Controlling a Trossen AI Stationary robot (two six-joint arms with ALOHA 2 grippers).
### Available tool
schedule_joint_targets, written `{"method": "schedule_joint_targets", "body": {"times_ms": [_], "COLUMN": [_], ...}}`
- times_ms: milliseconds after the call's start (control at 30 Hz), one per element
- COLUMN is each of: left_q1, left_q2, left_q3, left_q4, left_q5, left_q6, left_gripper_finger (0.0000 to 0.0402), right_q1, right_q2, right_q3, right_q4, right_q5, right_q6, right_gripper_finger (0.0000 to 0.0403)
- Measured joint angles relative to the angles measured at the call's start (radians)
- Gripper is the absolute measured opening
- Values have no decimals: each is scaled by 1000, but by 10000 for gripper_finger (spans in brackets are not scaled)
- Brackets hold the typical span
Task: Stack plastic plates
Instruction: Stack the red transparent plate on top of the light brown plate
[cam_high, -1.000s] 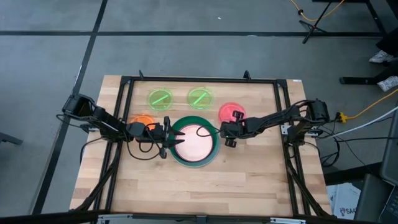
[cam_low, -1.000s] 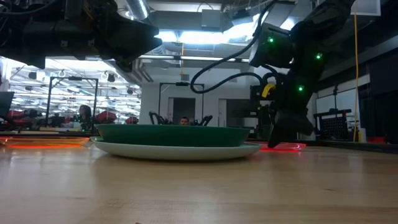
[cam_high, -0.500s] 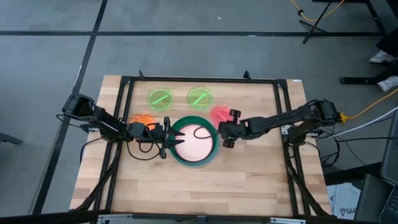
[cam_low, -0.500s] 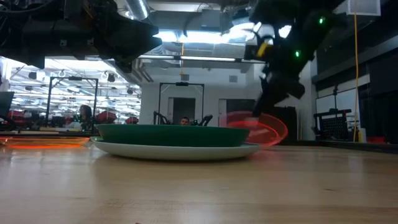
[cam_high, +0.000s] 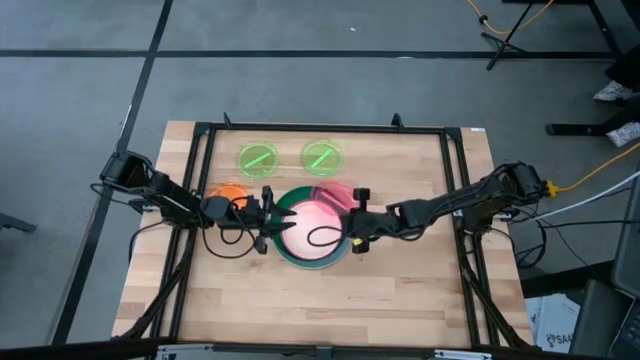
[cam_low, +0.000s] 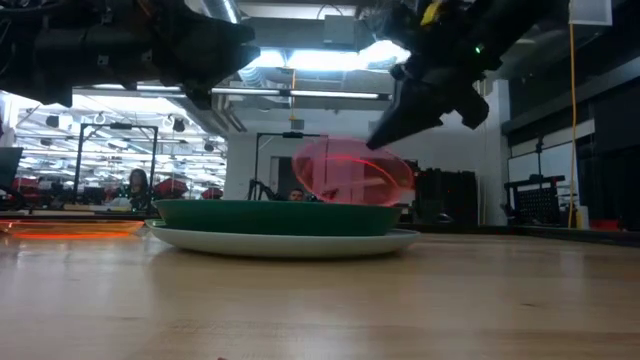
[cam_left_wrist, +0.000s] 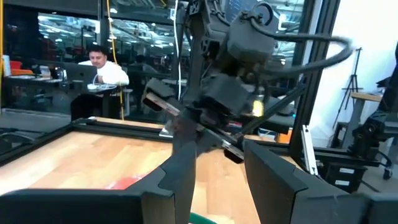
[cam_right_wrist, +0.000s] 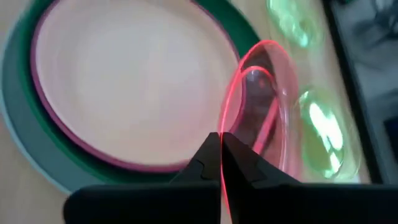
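A stack sits mid-table: a light blue plate (cam_high: 283, 255) at the bottom, then dark green (cam_high: 282, 205), magenta (cam_right_wrist: 74, 144) and cream (cam_high: 305, 232). My right gripper (cam_right_wrist: 221, 146) is shut on the small translucent pink plate (cam_high: 333, 197) and holds it above the stack's far right part. My left gripper (cam_high: 267, 221) hangs open over the stack's left rim and touches nothing. The orange plate (cam_high: 229, 191) lies flat beneath the left arm. Two neon green plates (cam_high: 258, 158) (cam_high: 322, 157) lie flat near the table's far edge. My right gripper pinches the pink plate's rim (cam_right_wrist: 224, 132) between its two fingers, reaching in from the table's right and slanting down. The plate (cam_low: 352, 175) is lifted clear and steeply tilted, hanging below the fingers just above the green plate (cam_low: 275, 215).
A black metal frame (cam_high: 320, 129) runs around the work area. Bare wood (cam_high: 320, 295) lies between the stack and the near edge. Beyond the table, a person (cam_left_wrist: 102, 62) sits at a desk.
My right gripper lifted the pink plate off the table to the right of the stack and carried it up and left over the stack. The plate has gone from lying flat to steeply tilted. The left arm kept still.
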Motion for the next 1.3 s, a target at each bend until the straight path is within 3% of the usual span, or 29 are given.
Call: {"method": "schedule_joint_targets", "body": {"times_ms": [133,333,633,1000,1133,1300], "left_q1": [0,0,-2,-2,-2,-2], "left_q2": [0,0,0,0,0,0], "left_q3": [0,0,0,0,0,0], "left_q4": [3,7,7,7,7,6], "left_q5": [0,8,11,36,62,64], "left_q6": [0,0,0,-1,-1,-1], "left_gripper_finger": [130,130,130,130,130,130], "right_q1": [21,18,18,18,18,18], "right_q2": [22,91,163,182,194,202], "right_q3": [0,1,11,11,10,10], "right_q4": [103,240,257,286,288,349], "right_q5": [-60,-213,-263,-265,-264,-261], "right_q6": [-105,-137,-128,41,84,111], "right_gripper_finger": [0,0,0,2,32,104]}}
